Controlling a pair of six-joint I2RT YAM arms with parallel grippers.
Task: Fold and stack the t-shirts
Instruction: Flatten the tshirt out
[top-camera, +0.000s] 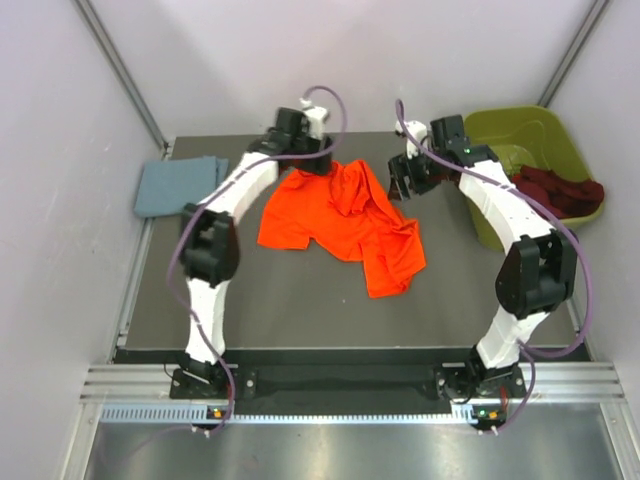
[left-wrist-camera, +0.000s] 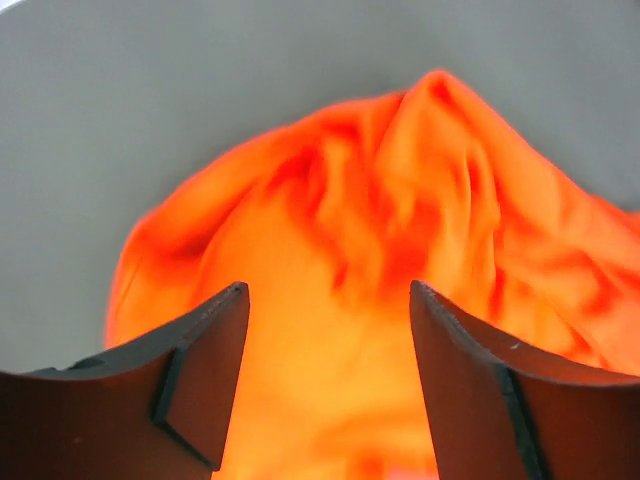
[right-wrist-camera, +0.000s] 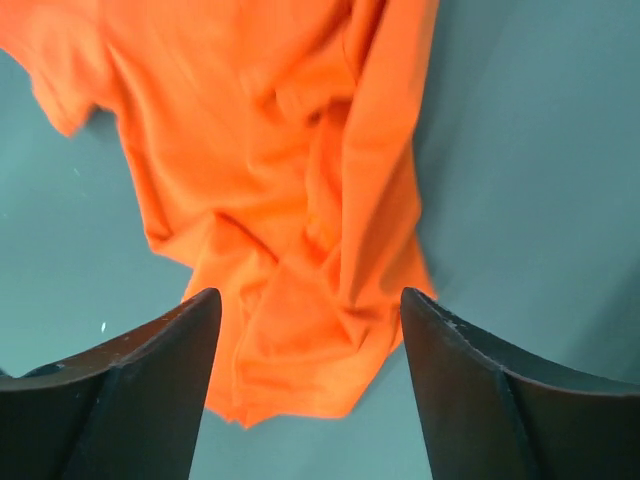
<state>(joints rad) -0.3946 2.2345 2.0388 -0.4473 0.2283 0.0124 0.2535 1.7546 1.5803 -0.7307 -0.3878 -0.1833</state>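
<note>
An orange t-shirt (top-camera: 340, 220) lies crumpled on the dark table, with a raised bunch near its far middle. My left gripper (top-camera: 318, 160) is open right above the shirt's far edge; the orange cloth (left-wrist-camera: 380, 280) fills the gap between its fingers. My right gripper (top-camera: 403, 183) is open and hovers above the shirt's far right edge; its view shows the rumpled cloth (right-wrist-camera: 290, 230) below, clear of the fingers. A folded grey-blue t-shirt (top-camera: 176, 184) lies at the far left of the table.
An olive green bin (top-camera: 530, 150) at the far right holds dark red clothes (top-camera: 562, 190). White walls enclose the table on the left, back and right. The dark table (top-camera: 300, 300) shows bare in front of the orange shirt.
</note>
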